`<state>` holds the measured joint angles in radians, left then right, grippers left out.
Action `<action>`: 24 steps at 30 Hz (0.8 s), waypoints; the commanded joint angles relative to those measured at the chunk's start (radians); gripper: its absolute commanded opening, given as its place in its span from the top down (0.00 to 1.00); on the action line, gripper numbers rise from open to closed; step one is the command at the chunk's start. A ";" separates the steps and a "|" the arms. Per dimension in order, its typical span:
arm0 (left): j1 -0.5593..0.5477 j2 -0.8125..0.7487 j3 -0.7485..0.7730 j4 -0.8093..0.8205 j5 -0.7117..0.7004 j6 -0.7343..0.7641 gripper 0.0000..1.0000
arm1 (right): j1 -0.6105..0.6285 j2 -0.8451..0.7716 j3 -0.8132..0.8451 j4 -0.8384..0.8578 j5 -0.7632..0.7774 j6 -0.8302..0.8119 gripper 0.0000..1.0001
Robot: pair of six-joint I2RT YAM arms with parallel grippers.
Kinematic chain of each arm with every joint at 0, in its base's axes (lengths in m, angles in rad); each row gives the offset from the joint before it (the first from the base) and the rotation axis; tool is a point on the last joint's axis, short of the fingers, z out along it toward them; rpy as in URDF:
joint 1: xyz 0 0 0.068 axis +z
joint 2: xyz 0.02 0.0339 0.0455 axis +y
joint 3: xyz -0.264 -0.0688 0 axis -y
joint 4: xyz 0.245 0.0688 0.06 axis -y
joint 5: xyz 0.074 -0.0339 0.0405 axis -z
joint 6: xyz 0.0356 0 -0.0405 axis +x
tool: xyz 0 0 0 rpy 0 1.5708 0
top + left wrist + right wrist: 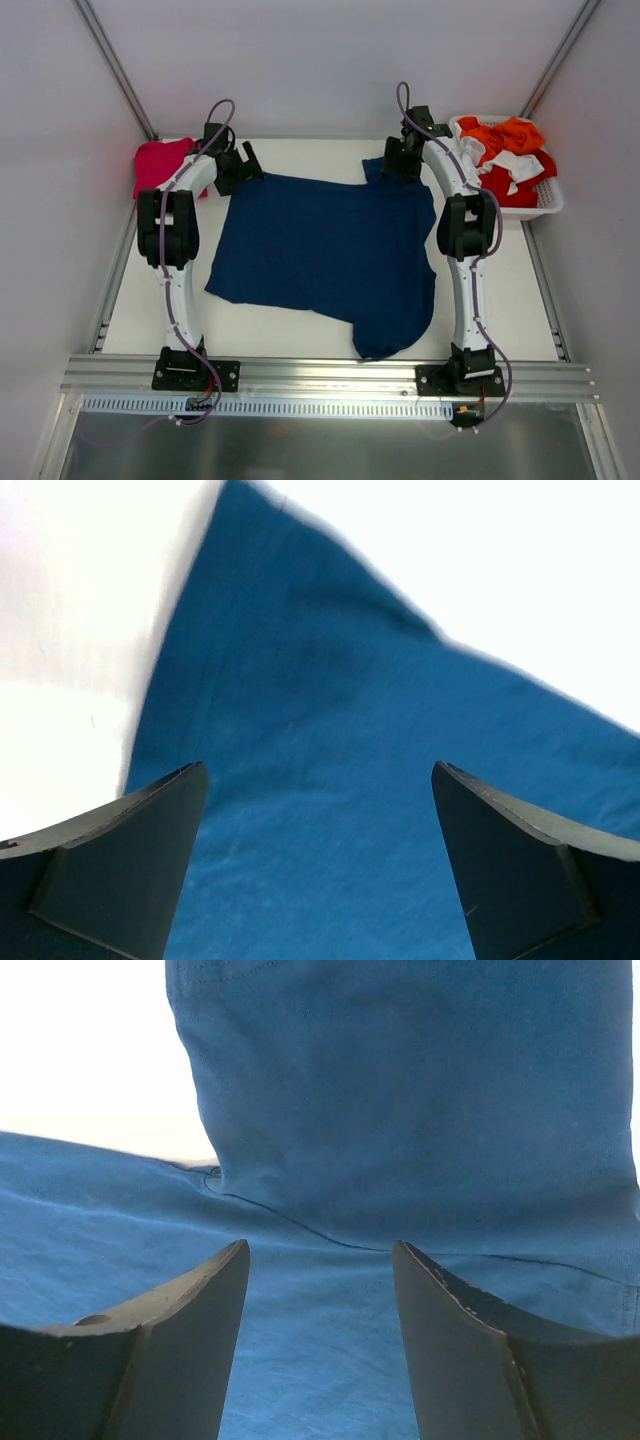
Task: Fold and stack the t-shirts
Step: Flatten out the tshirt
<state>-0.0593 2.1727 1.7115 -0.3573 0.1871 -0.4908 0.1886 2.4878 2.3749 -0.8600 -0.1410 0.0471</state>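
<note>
1. Currently the navy t-shirt lies spread on the tabletop between the two arms, mostly flat. One sleeve points toward the near edge, the other sits at the far right.
2. Its hem side runs along the left; the near-left edge is slightly wavy.
3. Pink-red t-shirt sits bunched in the far-left corner of the tabletop, just behind the left arm's wrist, apart from the navy one.
4. Left gripper is over the far-left corner of the navy t-shirt, jaws spread wide, nothing between them. Wrist view shows the cloth corner and bare tabletop under the fingers.
5. Whether the left fingertips touch the cloth, can't tell.
6. Right gripper is over the far-right sleeve of the navy t-shirt, jaws partly apart, narrower than the left's. Nothing pinched: the sleeve seam and flat fabric show through the gap.
7. White basket stands in the far-right corner, just beside the right arm, holding orange cloth, white cloth and red cloth in a heap.
</note>
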 commanded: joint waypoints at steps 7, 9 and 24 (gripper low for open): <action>-0.031 0.111 0.264 0.011 0.132 0.093 0.07 | 0.006 -0.082 -0.103 0.048 -0.131 0.004 0.36; -0.024 0.131 0.308 0.020 0.231 0.083 0.04 | 0.006 -0.083 -0.097 0.046 -0.117 -0.001 0.35; 0.029 0.124 0.254 -0.003 0.206 0.049 0.05 | -0.032 0.019 0.078 0.013 -0.067 0.028 0.26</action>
<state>-0.0299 2.3547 1.9862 -0.3470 0.4328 -0.4667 0.1783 2.4950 2.3917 -0.8490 -0.2050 0.0521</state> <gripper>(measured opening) 0.945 0.739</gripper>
